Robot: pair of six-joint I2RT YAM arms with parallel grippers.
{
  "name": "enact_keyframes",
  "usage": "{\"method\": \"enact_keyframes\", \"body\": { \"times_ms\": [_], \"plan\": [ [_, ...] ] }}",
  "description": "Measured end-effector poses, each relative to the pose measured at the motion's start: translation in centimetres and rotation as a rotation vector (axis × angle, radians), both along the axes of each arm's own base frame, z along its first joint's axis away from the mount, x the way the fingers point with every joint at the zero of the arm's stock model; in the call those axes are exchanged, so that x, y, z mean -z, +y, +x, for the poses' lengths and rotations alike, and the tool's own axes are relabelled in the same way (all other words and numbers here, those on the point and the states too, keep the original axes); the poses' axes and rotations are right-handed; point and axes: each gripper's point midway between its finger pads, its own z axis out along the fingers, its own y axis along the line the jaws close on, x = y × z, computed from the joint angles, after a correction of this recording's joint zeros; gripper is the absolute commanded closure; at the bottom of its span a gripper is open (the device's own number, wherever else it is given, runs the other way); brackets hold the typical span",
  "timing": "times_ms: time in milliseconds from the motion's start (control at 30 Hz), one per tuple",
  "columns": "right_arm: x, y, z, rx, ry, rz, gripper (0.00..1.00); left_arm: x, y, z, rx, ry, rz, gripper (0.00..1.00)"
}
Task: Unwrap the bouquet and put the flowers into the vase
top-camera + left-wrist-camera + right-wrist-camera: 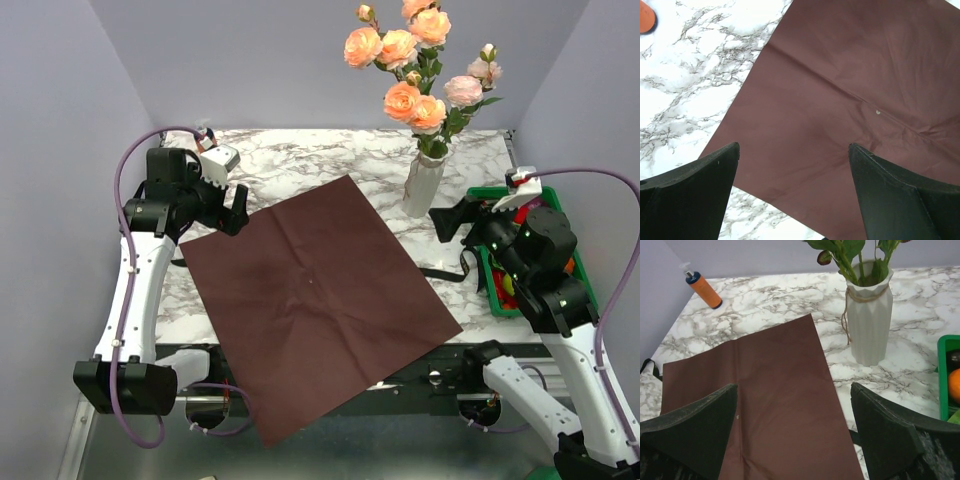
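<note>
Top view: the flowers (415, 60) stand in the vase (424, 185) on the counter (300, 160), far right; the dark red paper (315, 290) lies flat and unfolded at centre.
Left wrist view: left hand (794, 146) spread apart, empty, above the paper's edge.
Right wrist view: right hand (794, 386) likewise apart, empty, facing the vase.

left pincer (238, 208), right pincer (446, 222) spread wide.

Illumination is bright, even and diffuse, from overhead. Shadows on the worktop (290, 160) are faint and soft-edged. Focus is sharp across all three views.
</note>
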Motion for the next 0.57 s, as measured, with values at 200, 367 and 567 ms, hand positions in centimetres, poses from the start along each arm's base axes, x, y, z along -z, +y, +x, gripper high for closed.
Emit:
{"method": "enact_keyframes", "body": {
  "times_ms": [200,367,567],
  "plan": [
    [0.5,-0.3,-1.2,0.002,0.017,0.003,0.0,-0.6,0.0,-0.4,-0.009,-0.016,-0.011,0.01],
    [0.7,-0.4,-1.5,0.001,0.016,0.003,0.0,-0.6,-0.1,-0.7,-0.013,-0.017,-0.016,0.01],
    [1.3,-0.5,-1.6,0.001,0.03,-0.001,0.0,-0.1,-0.1,-0.9,-0.019,0.0,-0.022,0.01]
  ]
}}
